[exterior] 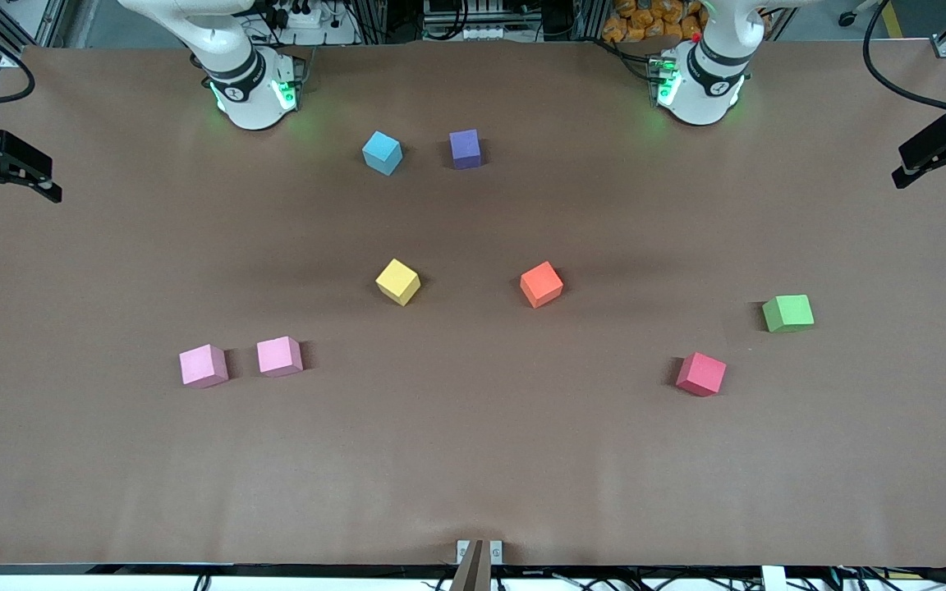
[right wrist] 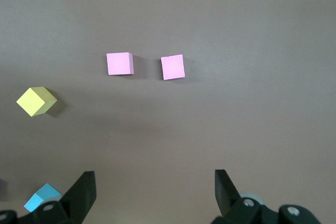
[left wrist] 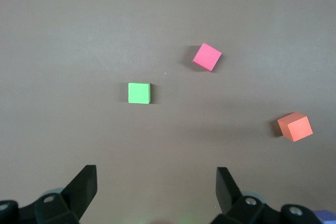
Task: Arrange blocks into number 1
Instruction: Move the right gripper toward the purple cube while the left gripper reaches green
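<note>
Several blocks lie apart on the brown table. Purple [exterior: 465,148] and blue [exterior: 382,153] sit between the arm bases. Yellow [exterior: 397,281] and orange [exterior: 541,284] are mid-table. Two light pink blocks [exterior: 204,365] [exterior: 279,356] lie toward the right arm's end. Green [exterior: 787,313] and red [exterior: 701,373] lie toward the left arm's end. My left gripper [left wrist: 156,177] hangs open and empty high over the table, with green [left wrist: 138,93], red [left wrist: 207,56] and orange [left wrist: 295,126] below. My right gripper [right wrist: 155,179] is open and empty too, with the pink pair [right wrist: 119,63] [right wrist: 172,67] and yellow [right wrist: 35,101] below.
The right arm's base [exterior: 251,90] and the left arm's base [exterior: 699,82] stand at the table's edge farthest from the front camera. Black grippers jut in at both ends. A small clamp [exterior: 477,554] sits on the nearest edge.
</note>
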`<state>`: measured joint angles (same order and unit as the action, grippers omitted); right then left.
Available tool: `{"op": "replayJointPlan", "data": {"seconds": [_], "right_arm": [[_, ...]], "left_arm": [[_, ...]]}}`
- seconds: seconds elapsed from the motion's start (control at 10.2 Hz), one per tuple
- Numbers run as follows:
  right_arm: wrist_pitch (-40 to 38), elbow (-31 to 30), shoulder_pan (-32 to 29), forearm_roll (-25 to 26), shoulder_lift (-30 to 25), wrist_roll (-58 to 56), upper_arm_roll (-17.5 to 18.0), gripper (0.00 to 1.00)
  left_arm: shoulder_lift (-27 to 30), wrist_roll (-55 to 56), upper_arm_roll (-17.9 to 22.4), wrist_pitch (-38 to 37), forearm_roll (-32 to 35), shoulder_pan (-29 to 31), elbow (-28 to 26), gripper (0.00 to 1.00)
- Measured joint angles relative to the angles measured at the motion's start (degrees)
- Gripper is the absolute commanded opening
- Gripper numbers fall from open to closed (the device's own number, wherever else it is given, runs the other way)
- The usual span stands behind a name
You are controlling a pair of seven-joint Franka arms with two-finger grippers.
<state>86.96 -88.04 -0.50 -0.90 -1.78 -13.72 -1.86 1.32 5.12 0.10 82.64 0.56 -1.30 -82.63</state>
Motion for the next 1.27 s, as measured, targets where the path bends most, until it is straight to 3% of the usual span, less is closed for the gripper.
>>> {"op": "replayJointPlan", "data": {"seconds": [0.39, 0.69, 1.27], "right_arm": [[-0.01, -0.01, -0.11, 0.03, 0.19, -0.07, -0.03, 1.0], [0.42, -0.34, -0.13, 0.06, 1.49, -0.09, -0.04, 1.0], [13.85, -3.63, 1.03, -0.04, 13.65, -0.17, 0.63, 1.0]], "left_arm": [[-1.28, 0.0, 0.44, 0.25, 0.0, 0.14, -0.67, 1.0], [-6.64, -0.59, 1.06, 5.29, 0.0, 1.14, -2.0, 1.0], [-8.62, -0.63, 1.28, 24.03, 0.0, 5.12, -20.92, 1.0]]}}
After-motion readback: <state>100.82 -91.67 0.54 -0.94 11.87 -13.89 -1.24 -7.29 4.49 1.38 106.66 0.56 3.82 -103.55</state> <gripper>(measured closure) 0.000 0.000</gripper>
